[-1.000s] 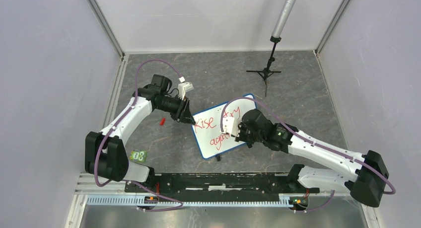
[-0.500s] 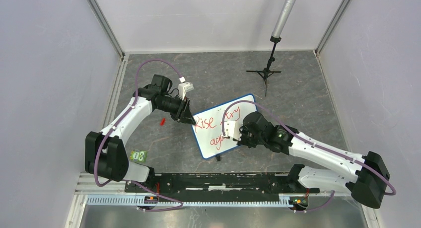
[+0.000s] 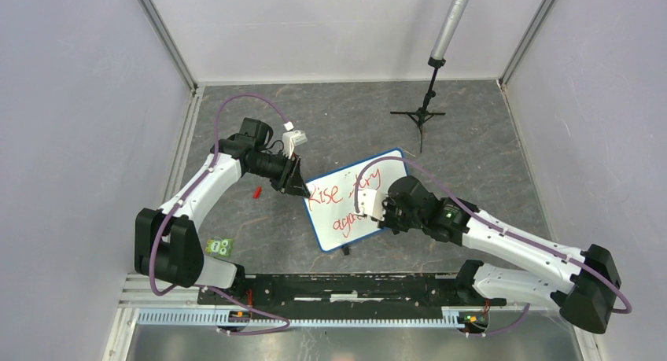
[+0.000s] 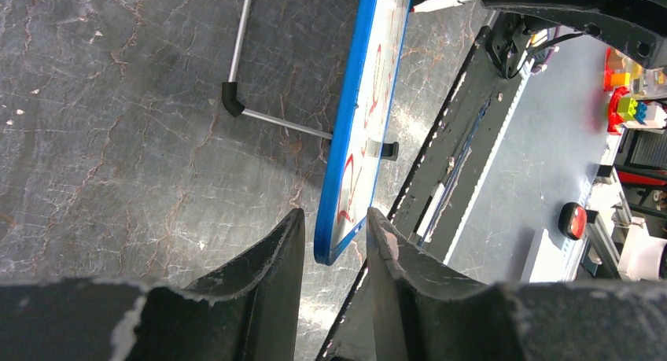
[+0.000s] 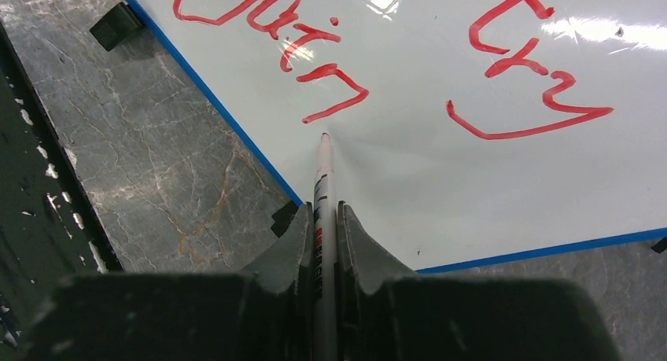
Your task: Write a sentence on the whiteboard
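Shifted rightward: right gripper (image 5: 324, 211), clamping marker (image 5: 323, 172) | left gripper (image 4: 336, 213) part open at whiteboard (image 5: 440, 188) corner | sentence (image 3: 324, 194) partly hidden overhead

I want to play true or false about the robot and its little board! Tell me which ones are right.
1. The sentence is written in blue. False: it is red.
2. The right jaws hold a marker, tip at the whiteboard. True.
3. The left jaws hang far from the whiteboard. False: they are part open at its blue edge.
4. A black tripod stands on the table beyond the whiteboard. True.
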You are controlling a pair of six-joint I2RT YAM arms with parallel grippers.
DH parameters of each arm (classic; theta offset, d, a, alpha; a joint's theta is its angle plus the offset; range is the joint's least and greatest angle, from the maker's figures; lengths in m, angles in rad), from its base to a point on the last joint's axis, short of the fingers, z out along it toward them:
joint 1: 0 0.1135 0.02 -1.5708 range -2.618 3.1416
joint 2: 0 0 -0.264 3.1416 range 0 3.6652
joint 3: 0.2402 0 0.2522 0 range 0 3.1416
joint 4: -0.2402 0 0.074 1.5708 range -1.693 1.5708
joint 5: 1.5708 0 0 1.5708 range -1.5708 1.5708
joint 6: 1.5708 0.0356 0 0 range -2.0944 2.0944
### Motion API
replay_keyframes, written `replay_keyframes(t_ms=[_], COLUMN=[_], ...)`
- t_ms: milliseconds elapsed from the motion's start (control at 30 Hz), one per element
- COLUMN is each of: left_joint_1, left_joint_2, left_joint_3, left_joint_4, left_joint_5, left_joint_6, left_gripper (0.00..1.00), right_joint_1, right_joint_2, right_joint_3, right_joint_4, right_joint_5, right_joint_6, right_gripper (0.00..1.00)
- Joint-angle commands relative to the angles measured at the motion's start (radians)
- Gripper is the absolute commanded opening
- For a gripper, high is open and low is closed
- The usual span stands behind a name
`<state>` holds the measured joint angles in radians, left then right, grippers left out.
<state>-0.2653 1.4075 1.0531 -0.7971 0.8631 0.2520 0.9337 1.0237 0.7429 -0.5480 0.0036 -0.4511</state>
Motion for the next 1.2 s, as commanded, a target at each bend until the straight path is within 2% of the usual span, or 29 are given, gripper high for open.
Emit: replay_keyframes(t_ms=[0,200,500,767,833,900,1100,1167], left_joint_1=[-0.003,-0.003,-0.003,0.010,0.038,0.071,0.258,0.336], left_joint_2=[-0.007,-0.001,-0.002,-0.033,-0.038,-0.050,-0.087,-0.084], left_joint_3=[0.019,0.019,0.027,0.061,0.094,0.128,0.225,0.255], left_joint_4=[0.025,0.024,0.024,0.017,0.016,0.008,-0.055,-0.112], left_joint_5=[0.010,0.007,0.005,0.006,0.042,0.060,0.097,0.053], left_joint_6=[-0.016,-0.014,-0.019,-0.058,-0.084,-0.091,-0.051,0.005], left_gripper=[0.41,0.41,0.42,0.60,0.69,0.73,0.74,0.74], right_joint_1=[-0.004,-0.004,-0.003,-0.003,-0.004,-0.005,-0.076,-0.105], right_joint_2=[0.023,0.049,0.019,-0.019,-0.017,-0.012,0.006,0.021], right_joint_3=[0.028,0.008,0.070,0.193,0.224,0.250,0.300,0.320], right_joint_4=[0.014,0.031,-0.006,-0.044,-0.046,-0.045,-0.038,-0.038], right_joint_5=[0.047,0.080,0.006,-0.165,-0.189,-0.205,-0.257,-0.279], right_joint_6=[-0.005,-0.017,-0.024,-0.022,-0.011,0.003,0.037,0.054], right_gripper=[0.00,0.00,0.00,0.00,0.00,0.00,0.00,0.00])
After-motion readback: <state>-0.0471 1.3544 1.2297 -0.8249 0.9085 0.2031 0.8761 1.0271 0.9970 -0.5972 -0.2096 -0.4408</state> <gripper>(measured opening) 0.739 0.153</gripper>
